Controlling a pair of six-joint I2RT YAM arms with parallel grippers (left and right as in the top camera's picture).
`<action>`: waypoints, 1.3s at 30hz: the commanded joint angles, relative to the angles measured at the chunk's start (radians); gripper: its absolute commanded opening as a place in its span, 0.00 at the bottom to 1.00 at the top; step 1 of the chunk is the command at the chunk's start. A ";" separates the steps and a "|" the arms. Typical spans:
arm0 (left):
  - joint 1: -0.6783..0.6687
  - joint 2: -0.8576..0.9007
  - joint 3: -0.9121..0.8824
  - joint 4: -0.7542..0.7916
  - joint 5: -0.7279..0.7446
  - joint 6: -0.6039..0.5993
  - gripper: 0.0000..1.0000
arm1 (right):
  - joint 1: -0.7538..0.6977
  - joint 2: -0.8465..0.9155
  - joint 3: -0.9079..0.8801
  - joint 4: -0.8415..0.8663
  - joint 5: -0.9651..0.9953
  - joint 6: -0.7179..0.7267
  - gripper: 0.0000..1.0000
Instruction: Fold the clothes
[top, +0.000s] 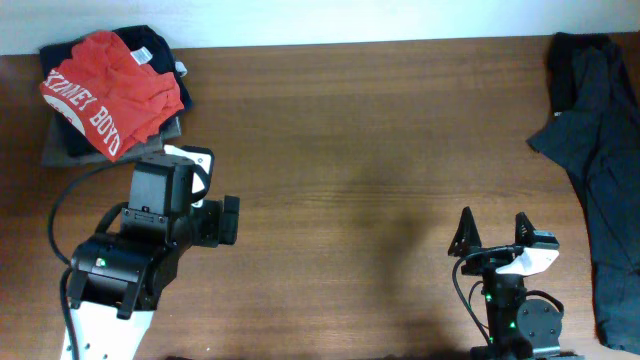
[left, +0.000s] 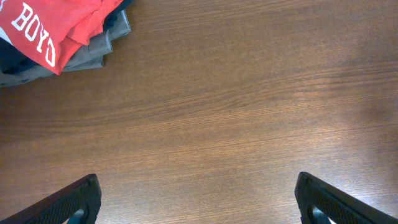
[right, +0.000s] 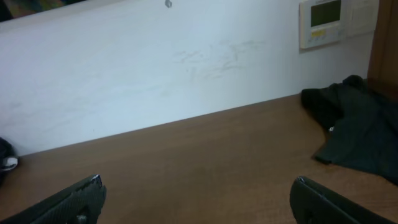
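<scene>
Red-orange T-shirt (top: 105, 85) lay rumpled atop pile of folded dark clothes (top: 160, 48) at far left corner of counter (top: 350, 150). White lettering faced up; shirt's edge hung over grey folded garment (left: 102, 46). Left jaws stood wide apart above wood beside pile, gripping nothing. Right jaws likewise spread and empty, near front edge. Dark garment (top: 600, 150) lay heaped along right side.

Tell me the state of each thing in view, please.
red T-shirt: crumpled, not folded, lying on top of the pile.
pile of dark clothes: stacked at the far left corner.
dark garment: loose, not folded, at the right edge.
left gripper: open, empty.
right gripper: open, empty.
</scene>
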 joint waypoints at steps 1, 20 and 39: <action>0.001 0.000 0.000 0.002 -0.007 0.015 0.99 | -0.007 -0.011 -0.039 0.033 0.019 -0.011 0.99; 0.001 0.000 0.000 0.002 -0.007 0.015 0.99 | -0.006 -0.011 -0.092 0.072 -0.104 -0.217 0.99; 0.001 0.000 0.000 0.002 -0.007 0.015 0.99 | -0.006 -0.011 -0.092 -0.008 -0.097 -0.224 0.99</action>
